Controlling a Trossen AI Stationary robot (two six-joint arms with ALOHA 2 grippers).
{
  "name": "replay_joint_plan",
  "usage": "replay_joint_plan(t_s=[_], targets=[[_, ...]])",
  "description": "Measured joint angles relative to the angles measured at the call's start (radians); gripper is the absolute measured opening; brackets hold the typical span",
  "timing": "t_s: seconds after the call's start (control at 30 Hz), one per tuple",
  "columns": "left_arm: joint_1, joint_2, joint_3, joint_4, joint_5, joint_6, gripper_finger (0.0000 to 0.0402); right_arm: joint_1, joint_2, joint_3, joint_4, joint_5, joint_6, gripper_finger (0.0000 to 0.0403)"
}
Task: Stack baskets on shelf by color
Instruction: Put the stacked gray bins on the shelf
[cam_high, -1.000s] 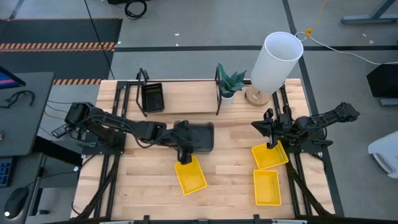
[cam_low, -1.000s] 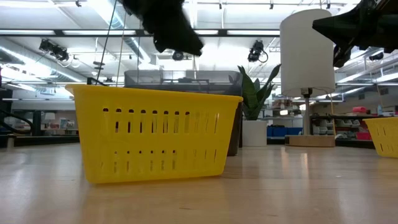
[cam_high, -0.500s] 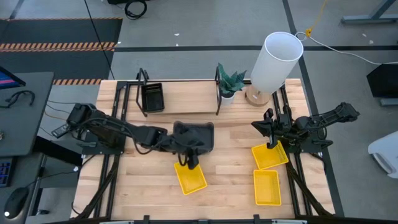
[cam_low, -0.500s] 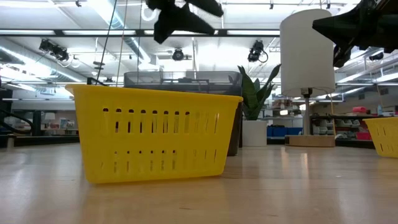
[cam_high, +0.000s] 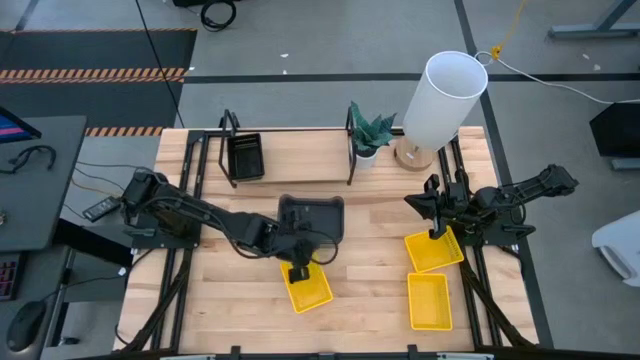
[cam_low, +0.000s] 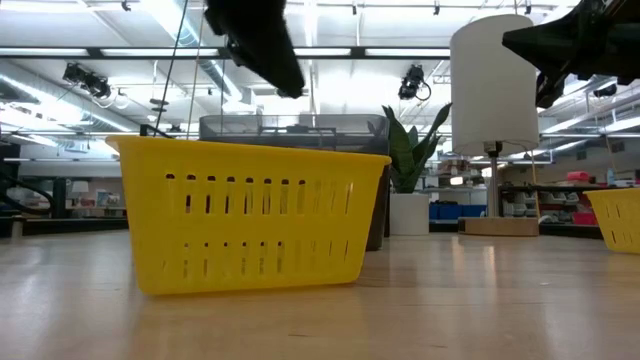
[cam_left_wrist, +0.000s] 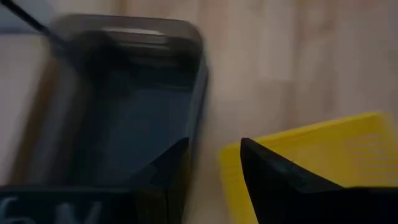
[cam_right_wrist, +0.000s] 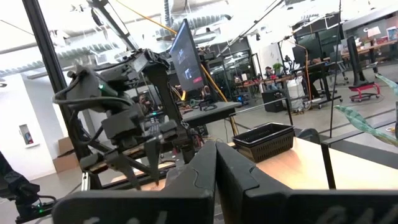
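My left gripper (cam_high: 300, 268) (cam_left_wrist: 214, 186) hangs open and tipped downward over the far end of a yellow basket (cam_high: 306, 286) (cam_left_wrist: 311, 158) that sits flat on the tabletop. A dark grey basket (cam_high: 311, 215) (cam_left_wrist: 124, 112) stands just beyond it. In the low view the gripper (cam_low: 280, 75) is above the yellow basket (cam_low: 250, 215), clear of its rim. A black basket (cam_high: 245, 157) rests on the shelf (cam_high: 300, 165). My right gripper (cam_right_wrist: 216, 180) (cam_high: 435, 212) waits shut at the right, above another yellow basket (cam_high: 433, 250).
A third yellow basket (cam_high: 428, 301) lies near the front right. A small potted plant (cam_high: 370, 135) and a tall white lamp (cam_high: 440, 100) stand at the back, right of the shelf. Bare wood lies between the middle and right baskets.
My left gripper has gone from over the dark grey basket toward the table's near edge and now hangs over the yellow basket's far end. It has tipped more steeply downward on the way. The baskets have stayed where they were.
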Motion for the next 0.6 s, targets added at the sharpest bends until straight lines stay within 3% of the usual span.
replay_joint_plan(t_s=[0.13, 0.47, 0.6], targets=[[-0.017, 0.000, 0.000, -0.040, -0.099, 0.083, 0.0164, 0.000, 0.000, 0.000, -0.001, 0.000, 0.000, 0.0012], [-0.020, 0.073, 0.000, -0.148, -0.085, 0.142, 0.0200, 0.000, 0.001, 0.000, 0.000, 0.000, 0.000, 0.0012], [-0.019, 0.085, -0.001, -0.268, -0.224, 0.162, 0.0191, 0.000, 0.002, 0.000, -0.001, 0.000, 0.000, 0.0012]])
